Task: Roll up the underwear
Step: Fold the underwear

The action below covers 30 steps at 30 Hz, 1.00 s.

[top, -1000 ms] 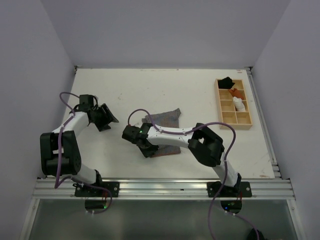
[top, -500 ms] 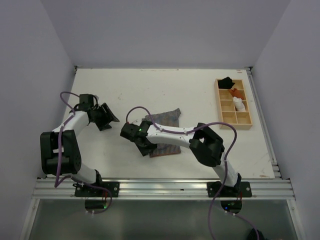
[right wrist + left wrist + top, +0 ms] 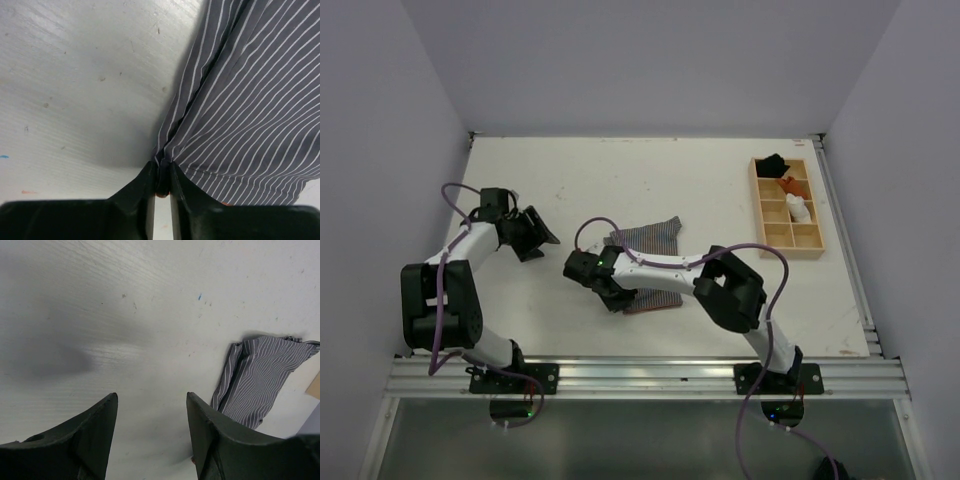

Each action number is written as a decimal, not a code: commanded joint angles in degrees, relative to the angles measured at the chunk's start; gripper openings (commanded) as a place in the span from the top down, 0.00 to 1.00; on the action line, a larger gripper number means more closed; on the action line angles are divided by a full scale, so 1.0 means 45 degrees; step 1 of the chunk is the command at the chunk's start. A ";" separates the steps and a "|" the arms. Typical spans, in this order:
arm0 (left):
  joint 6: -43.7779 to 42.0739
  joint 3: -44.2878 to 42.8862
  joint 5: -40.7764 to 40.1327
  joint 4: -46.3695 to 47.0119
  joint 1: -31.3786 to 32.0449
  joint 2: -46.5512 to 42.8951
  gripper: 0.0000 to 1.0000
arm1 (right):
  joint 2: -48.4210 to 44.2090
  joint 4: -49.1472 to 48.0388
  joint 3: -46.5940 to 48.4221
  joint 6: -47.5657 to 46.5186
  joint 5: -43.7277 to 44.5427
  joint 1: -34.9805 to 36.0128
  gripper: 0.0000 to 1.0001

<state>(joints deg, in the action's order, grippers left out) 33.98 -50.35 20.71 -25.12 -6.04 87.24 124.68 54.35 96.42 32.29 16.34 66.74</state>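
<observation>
- Top external view: the underwear (image 3: pixel 655 238) is seen spread flat near the middle of the white table (image 3: pixel 650 170), well apart from every table edge.
- Bare tabletop is left open on the far side of the underwear, and on its left as far as the left gripper (image 3: pixel 150 405).
- A wooden tray (image 3: pixel 756 215) with compartments is set by the right edge of the table, just beside the side rail (image 3: pixel 848 260) and well apart from the underwear.
- In the right wrist view, the right gripper (image 3: pixel 161 172) is pressed almost together, and a fold of the underwear's striped edge is pinched between its tips. In the top external view, that grip is placed at the garment's near left corner.
- The left gripper is held spread over bare tabletop with nothing between its fingers. The underwear is seen to its right, apart from it.
- Counted: one underwear, one wooden tray, two arms, two grippers.
- Three small bundles are counted at the wooden tray: one black bundle (image 3: pixel 772 162) at its far corner, one orange bundle (image 3: pixel 790 186) and one white bundle (image 3: pixel 799 209).
- Compared with half a second earlier, the right gripper is found shifted slightly rightwards, closer in on the garment. The left gripper, the wooden tray and the three bundles are unchanged in place.
</observation>
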 commanded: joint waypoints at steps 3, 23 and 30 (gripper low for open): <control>0.1039 0.0036 0.0202 0.0657 0.1048 -0.0422 0.38 | -0.1396 -0.1118 -0.1873 0.0362 -0.0212 0.0110 0.94; 0.5300 0.1677 0.0243 0.5348 0.5111 0.0886 0.35 | -0.3450 -0.2722 -0.4689 0.0480 -0.0838 0.0130 1.00; 0.5848 0.1482 -0.0246 0.6228 0.5815 0.1802 0.35 | -0.3547 -0.2839 -0.4728 0.0441 -0.0818 0.0130 1.00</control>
<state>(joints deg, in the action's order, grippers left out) 58.19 -42.52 21.37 -1.26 19.35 93.30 110.61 43.64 75.81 33.82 13.78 66.85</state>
